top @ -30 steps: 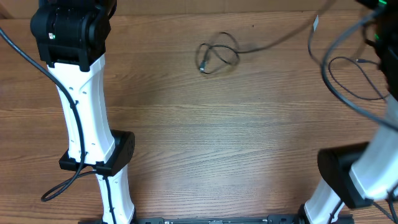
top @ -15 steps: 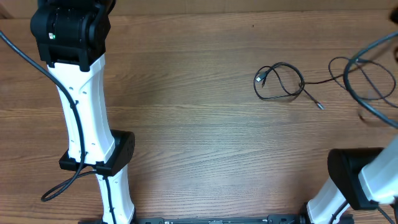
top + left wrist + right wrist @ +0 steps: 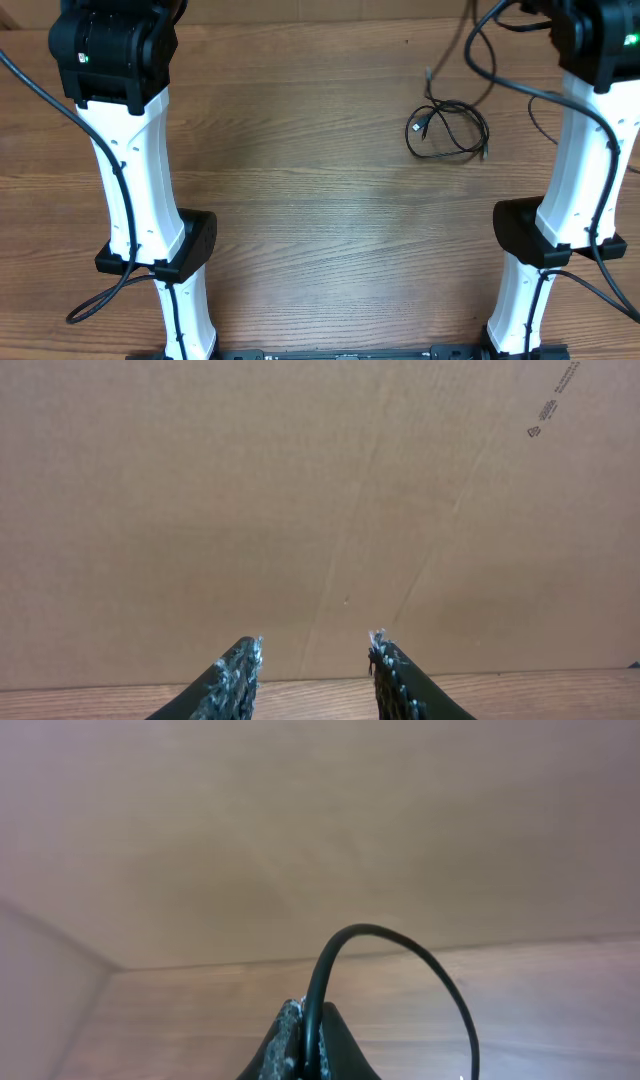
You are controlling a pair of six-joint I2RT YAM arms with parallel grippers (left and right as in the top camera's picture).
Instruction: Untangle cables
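A small coil of thin black cable (image 3: 447, 131) lies on the wooden table (image 3: 330, 230), right of centre, with a plug end (image 3: 418, 127) at its left side. Another black cable (image 3: 478, 45) loops down from the back edge toward the right arm (image 3: 575, 150). In the right wrist view my right gripper (image 3: 308, 1020) is shut on a black cable (image 3: 400, 935) that arches up and off to the right. My left gripper (image 3: 315, 660) stands open with nothing between its fingers, facing a cardboard wall (image 3: 320, 490). Neither gripper's tips show in the overhead view.
The left arm (image 3: 130, 150) stands at the table's left side, its thick black lead (image 3: 60, 110) hanging beside it. A thin black wire (image 3: 540, 115) curves near the right arm. A cardboard wall closes off the table's back edge.
The coil was dragged from the back centre to the right and nearer the front, then stayed. The right arm swung in from the right edge to the back right. The left arm has not moved.
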